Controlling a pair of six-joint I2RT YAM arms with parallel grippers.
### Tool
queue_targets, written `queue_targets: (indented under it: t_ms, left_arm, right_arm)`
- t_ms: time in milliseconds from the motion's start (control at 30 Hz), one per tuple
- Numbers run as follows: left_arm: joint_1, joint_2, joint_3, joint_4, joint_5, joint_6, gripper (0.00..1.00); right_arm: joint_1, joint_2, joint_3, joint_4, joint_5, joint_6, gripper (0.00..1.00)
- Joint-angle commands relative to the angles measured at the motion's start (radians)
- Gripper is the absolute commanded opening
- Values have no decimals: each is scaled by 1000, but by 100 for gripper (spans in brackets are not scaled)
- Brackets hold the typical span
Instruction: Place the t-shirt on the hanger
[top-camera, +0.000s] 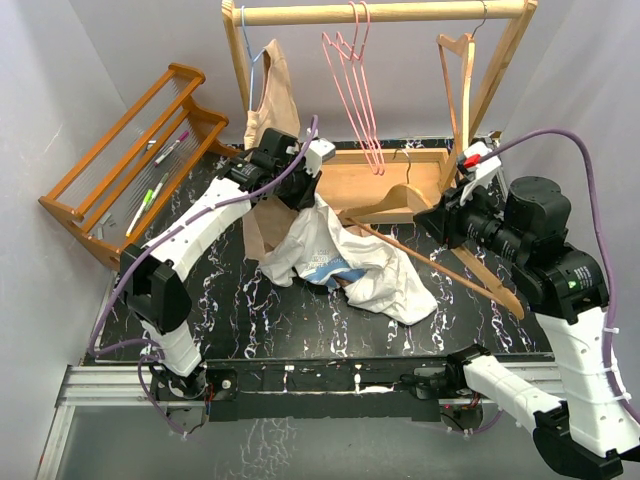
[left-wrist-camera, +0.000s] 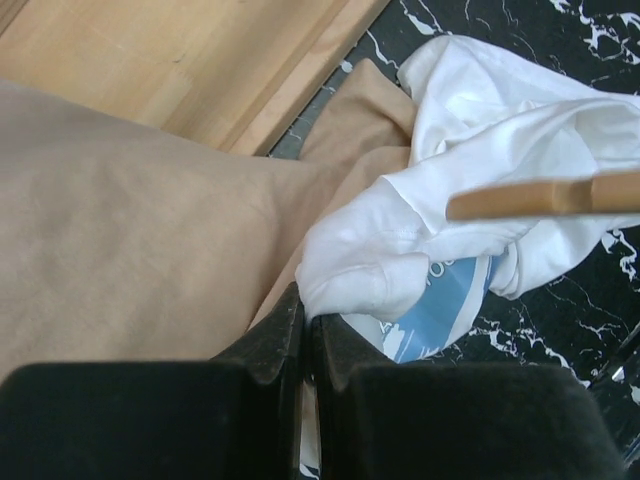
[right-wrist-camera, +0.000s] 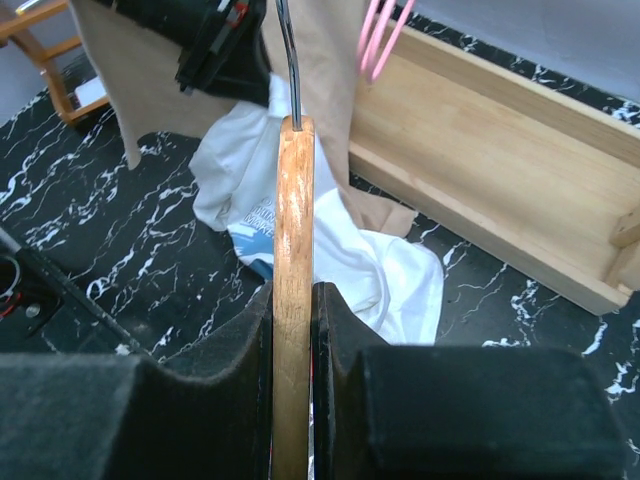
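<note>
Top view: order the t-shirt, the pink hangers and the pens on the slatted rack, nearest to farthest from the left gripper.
1. t-shirt: pinched in the left gripper, trailing below.
2. pink hangers: on the rail, to its right.
3. pens: far left, on the rack.

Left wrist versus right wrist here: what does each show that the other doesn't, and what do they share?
Only left wrist: the left claw with its tips closed on a fold of the t-shirt, seen close up. Only right wrist: the right claw clamped on the wooden hanger below its metal hook, plus pink hangers at the top edge. Both: the t-shirt's blue print, the tan garment and the rack's wooden base.
</note>
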Motion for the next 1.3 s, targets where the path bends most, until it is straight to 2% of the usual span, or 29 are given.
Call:
queue_targets:
  t_ms: [0, 367, 667, 1000, 1267]
  left_arm:
    - [4, 5, 69, 4, -35, -37, 0]
    - [4, 55, 160, -39, -26, -57, 0]
    - [5, 60, 191, -83, 3, -66, 0]
    - [5, 49, 160, -91, 5, -50, 0]
    - [4, 51, 135, -81, -3, -25, 0]
  right_arm:
    - [0, -28, -32, 67, -82, -2, 8]
    - [-1, -59, -117, 157, -137, 16, 8]
    - [0, -62, -222, 271, -51, 7, 8]
    - [0, -38, -180, 284, 70, -40, 8]
    - [0, -32, -145, 259, 91, -55, 8]
